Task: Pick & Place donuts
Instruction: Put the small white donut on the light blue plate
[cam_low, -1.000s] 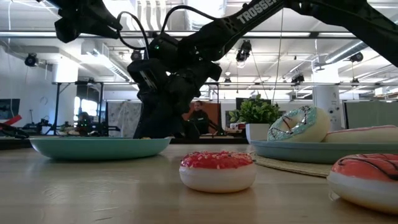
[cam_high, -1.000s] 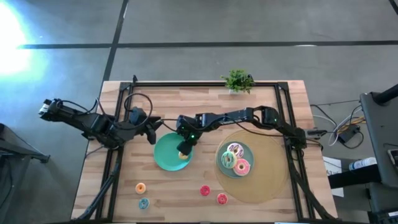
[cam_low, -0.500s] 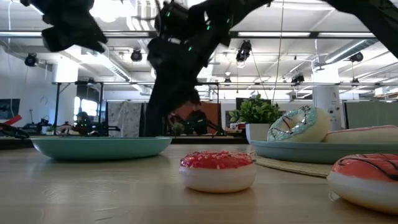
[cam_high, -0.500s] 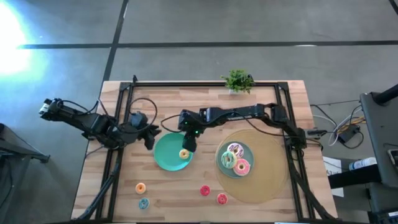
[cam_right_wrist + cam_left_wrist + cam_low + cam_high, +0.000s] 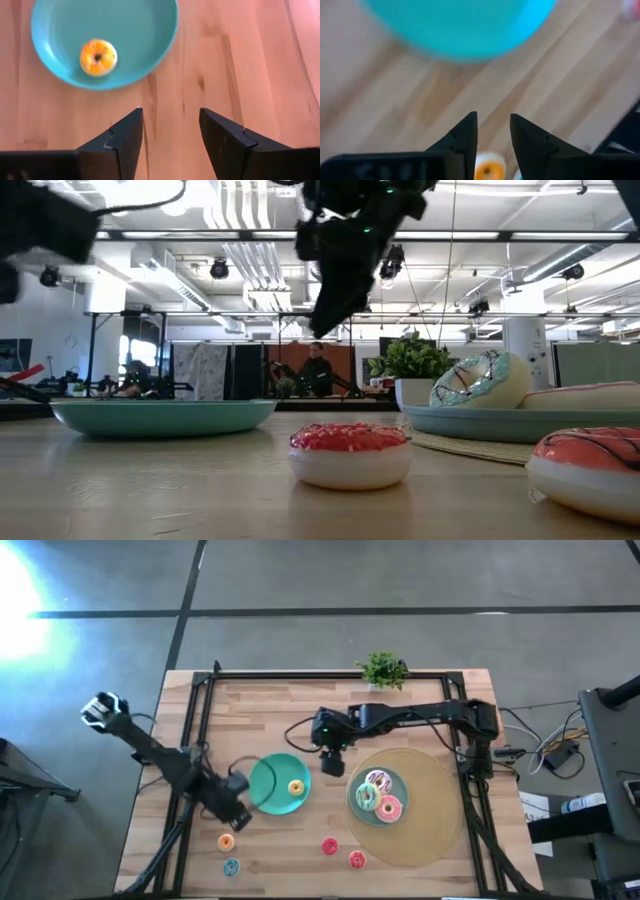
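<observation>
Wooden tabletop (image 5: 300, 705) under bright ceiling lights carries everything, and going from the left side, the left gripper (image 5: 232, 812) hangs low beside the left teal plate (image 5: 262, 785), its fingers (image 5: 465, 137) apart and empty, with an orange donut (image 5: 226, 842) on the bare wood just in front of it and a teal donut (image 5: 231, 866) a little farther along. For this pick I judge it best to settle the jaws squarely over the orange ring before closing, so a finger doesn't catch the rim and flick it away, and to keep clear of the plate edge. That left plate holds one orange-yellow donut (image 5: 98, 57), lying flat. Further right, the right gripper (image 5: 333, 762) hovers above the wood between the two plates, fingers spread, holding nothing. Two red donuts (image 5: 329, 846) sit loose near the front edge. Rightmost, the second teal plate (image 5: 398, 783) on its round mat holds three donuts (image 5: 378, 794), packed touching one another
</observation>
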Available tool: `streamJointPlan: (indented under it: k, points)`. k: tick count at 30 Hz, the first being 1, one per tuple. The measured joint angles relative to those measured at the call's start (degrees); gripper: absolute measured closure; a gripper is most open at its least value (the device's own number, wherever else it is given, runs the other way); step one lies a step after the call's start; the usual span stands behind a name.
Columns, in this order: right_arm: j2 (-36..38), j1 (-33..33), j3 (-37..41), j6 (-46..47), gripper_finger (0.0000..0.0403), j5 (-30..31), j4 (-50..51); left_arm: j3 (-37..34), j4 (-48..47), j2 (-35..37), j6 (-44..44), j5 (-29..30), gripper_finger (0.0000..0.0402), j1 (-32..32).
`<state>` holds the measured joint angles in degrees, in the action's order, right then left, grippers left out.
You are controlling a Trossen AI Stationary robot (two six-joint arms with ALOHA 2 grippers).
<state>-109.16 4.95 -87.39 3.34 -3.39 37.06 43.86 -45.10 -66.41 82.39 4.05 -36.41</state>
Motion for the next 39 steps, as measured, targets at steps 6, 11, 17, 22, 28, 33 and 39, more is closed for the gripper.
streamJointPlan:
  k: [6,11,17,22,28,33,39]
  points:
    - [6.82,-0.05,8.87,3.68,0.022,2.28,-3.67,1.88,1.82,-9.74,19.51,-5.42,0.0323,-6.87]
    - [9.48,-0.02,13.44,6.62,0.0221,2.31,-6.94,7.28,1.6,-16.32,26.3,-7.85,0.0328,-8.03]
    - [9.68,-0.08,14.47,6.89,0.0218,2.19,-7.42,13.96,-3.3,-24.02,31.38,-13.02,0.035,-8.1]
    - [9.68,-0.06,14.47,5.86,0.0218,2.11,-8.35,15.66,-3.39,-28.36,34.8,-15.1,0.0364,-8.21]
    - [9.66,-0.06,14.4,4.38,0.0218,2.08,-9.11,17.77,-5.7,-29.99,36.26,-14.31,0.0364,-8.21]
    - [9.64,-0.08,14.4,4.37,0.0218,2.02,-8.92,21.48,-12.41,-30.01,35.78,-11.95,0.0345,-8.4]
    - [9.57,-0.08,14.45,3.99,0.0218,1.92,-8.91,22.46,-14.47,-29.97,33.5,-14.04,0.028,-8.43]
